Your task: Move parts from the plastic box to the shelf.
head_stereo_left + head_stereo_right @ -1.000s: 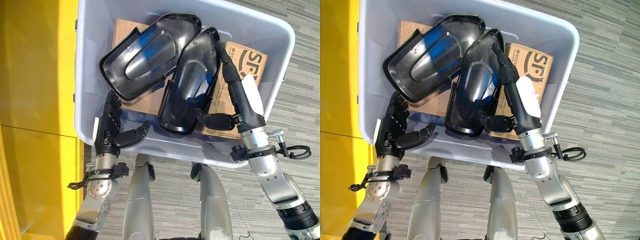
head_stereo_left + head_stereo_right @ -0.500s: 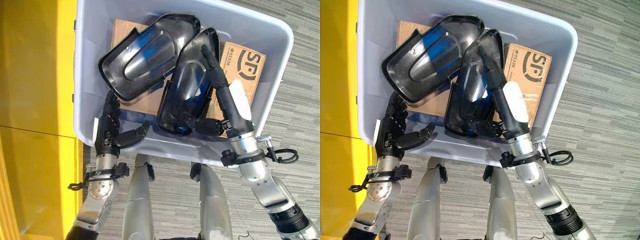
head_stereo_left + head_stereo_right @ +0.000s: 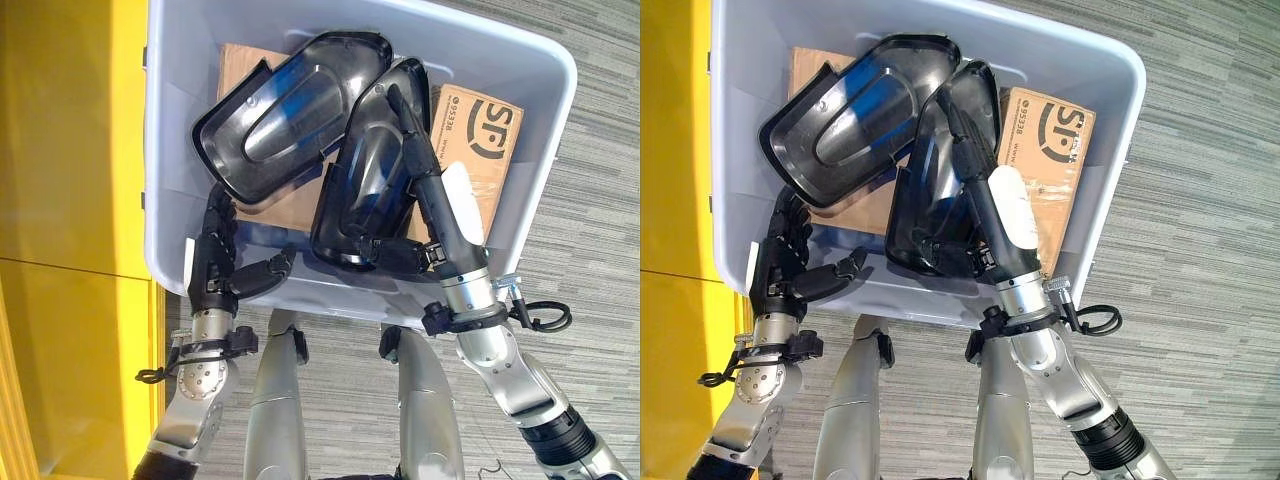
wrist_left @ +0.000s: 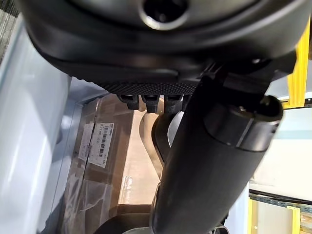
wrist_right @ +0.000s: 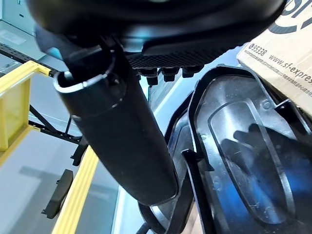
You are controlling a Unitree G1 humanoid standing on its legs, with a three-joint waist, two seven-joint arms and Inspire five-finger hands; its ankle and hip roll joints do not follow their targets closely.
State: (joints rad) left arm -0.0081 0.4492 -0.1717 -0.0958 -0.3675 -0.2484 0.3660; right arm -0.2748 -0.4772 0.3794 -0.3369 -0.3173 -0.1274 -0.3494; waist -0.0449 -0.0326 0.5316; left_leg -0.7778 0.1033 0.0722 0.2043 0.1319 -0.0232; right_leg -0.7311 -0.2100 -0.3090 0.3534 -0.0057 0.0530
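Observation:
A pale plastic box holds two black moulded parts lying on cardboard. The left part lies tilted towards the far right. The right part leans beside it, and its hollow side shows up close. My right hand lies along the right part's right edge, fingers straight over it. Its thumb reaches over the part's near end. My left hand stands in the box's near left corner, open. Its fingers point up beneath the left part's lower edge and its thumb is spread.
Flat cardboard boxes line the bottom of the plastic box. A yellow surface runs along the left side. Grey carpet lies to the right and in front.
My right arm has swung left, bringing the hand from the right part's outer edge further onto it. The left hand has stayed where it was.

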